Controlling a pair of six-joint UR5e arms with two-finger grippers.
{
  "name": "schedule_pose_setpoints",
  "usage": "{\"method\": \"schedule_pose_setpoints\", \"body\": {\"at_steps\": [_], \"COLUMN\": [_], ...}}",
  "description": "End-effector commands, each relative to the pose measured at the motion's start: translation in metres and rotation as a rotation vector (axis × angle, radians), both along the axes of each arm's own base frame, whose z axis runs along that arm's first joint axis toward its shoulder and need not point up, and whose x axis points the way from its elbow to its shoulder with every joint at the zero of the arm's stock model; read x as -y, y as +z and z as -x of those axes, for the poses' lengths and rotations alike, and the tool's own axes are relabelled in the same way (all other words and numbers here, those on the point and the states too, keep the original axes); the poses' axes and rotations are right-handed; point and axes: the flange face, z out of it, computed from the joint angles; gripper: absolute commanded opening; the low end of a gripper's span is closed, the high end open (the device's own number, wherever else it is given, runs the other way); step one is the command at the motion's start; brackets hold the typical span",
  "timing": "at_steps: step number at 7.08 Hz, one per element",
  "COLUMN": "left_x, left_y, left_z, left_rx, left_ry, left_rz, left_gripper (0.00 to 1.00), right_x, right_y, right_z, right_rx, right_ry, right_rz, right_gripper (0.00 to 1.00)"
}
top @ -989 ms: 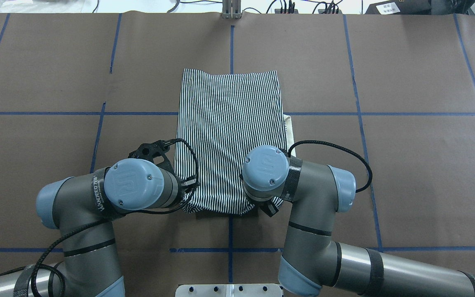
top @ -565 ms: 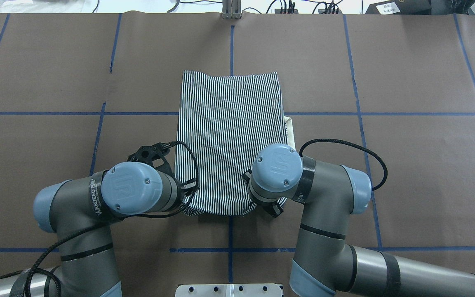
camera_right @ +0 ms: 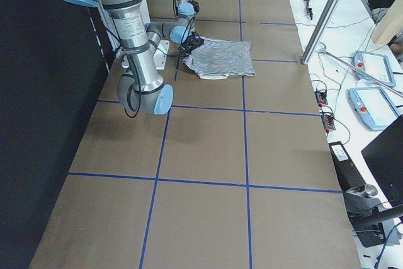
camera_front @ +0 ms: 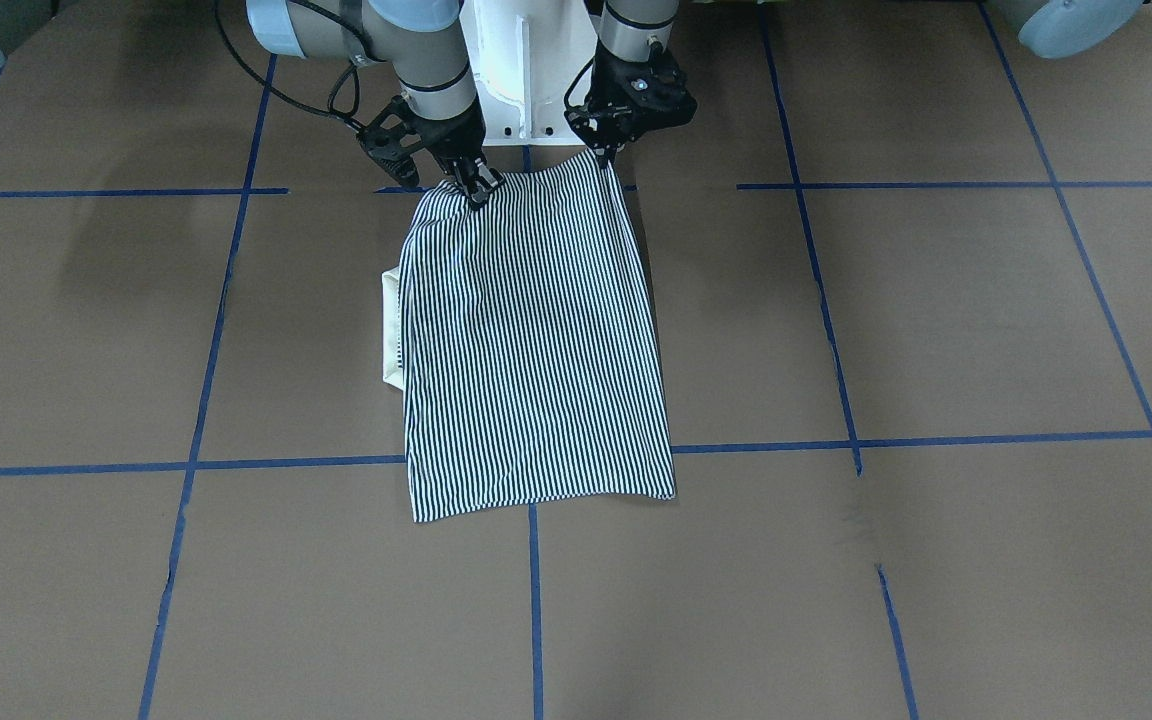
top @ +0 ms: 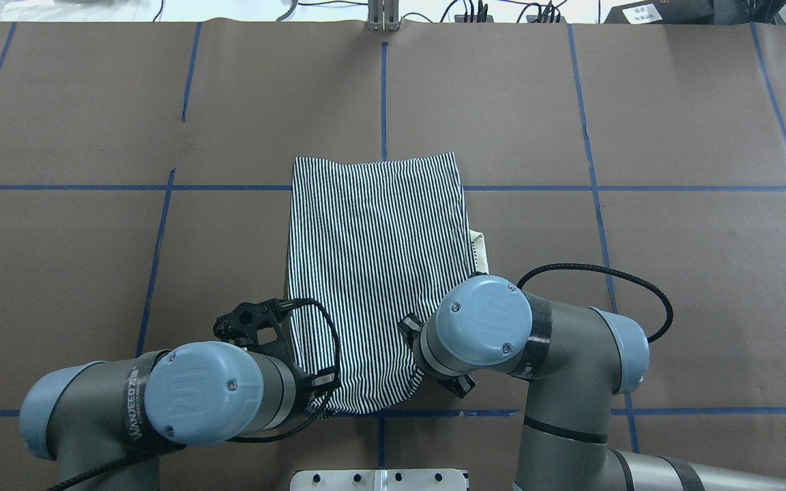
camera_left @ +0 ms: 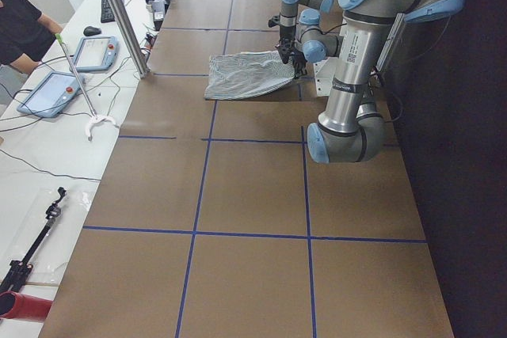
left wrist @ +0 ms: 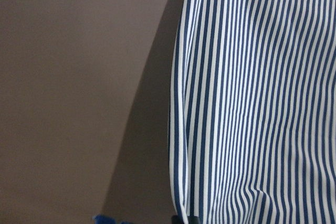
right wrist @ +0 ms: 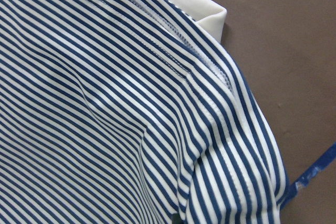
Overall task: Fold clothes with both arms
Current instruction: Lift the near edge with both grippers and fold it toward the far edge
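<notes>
The striped polo shirt lies folded into a long strip on the brown table, with its cream collar poking out along one side. My left gripper is shut on the shirt's near corner on the front-facing view's right. At the other near corner my right gripper is shut on the cloth. Both held corners are raised slightly off the table. From overhead the shirt shows, but the wrists cover both grippers' fingertips. The left wrist view shows a shirt edge. The right wrist view shows shoulder seams and the collar.
The white pedestal base sits just behind the held corners. Blue tape lines grid the brown table cover. A metal post stands at the far edge. A person and tablets are at a side bench beyond the table.
Both arms have drawn back toward the robot's base, dragging the shirt with them. Its far hem has slid nearer, to about the cross tape line.
</notes>
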Motion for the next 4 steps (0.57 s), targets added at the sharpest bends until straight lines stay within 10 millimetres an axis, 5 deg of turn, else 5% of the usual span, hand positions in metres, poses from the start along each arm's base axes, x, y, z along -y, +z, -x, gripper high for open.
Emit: {"method": "schedule_pose_setpoints", "body": {"at_steps": [1,3,4], "left_x": [-0.003,0.059,0.085], "left_y": [-0.003,-0.012,-0.001], "left_z": [0.004,0.028,0.024], "left_rx": [0.004,-0.029,-0.028], "left_ry": [0.004,-0.115,-0.158], "left_rz": [0.001,-0.009,-0.006], "left_gripper": [0.00,0.00,0.00], "right_x": [0.006,0.045,0.056], "right_y": [0.001,-0.001,0.002], "right_z": [0.001,-0.015,-0.019], "right_rx": [-0.006,-0.014,-0.026], "right_ry": [-0.023,-0.006,-0.012], "right_rz": [-0.078,-0.160,-0.191], "right_gripper": [0.00,0.00,0.00]}}
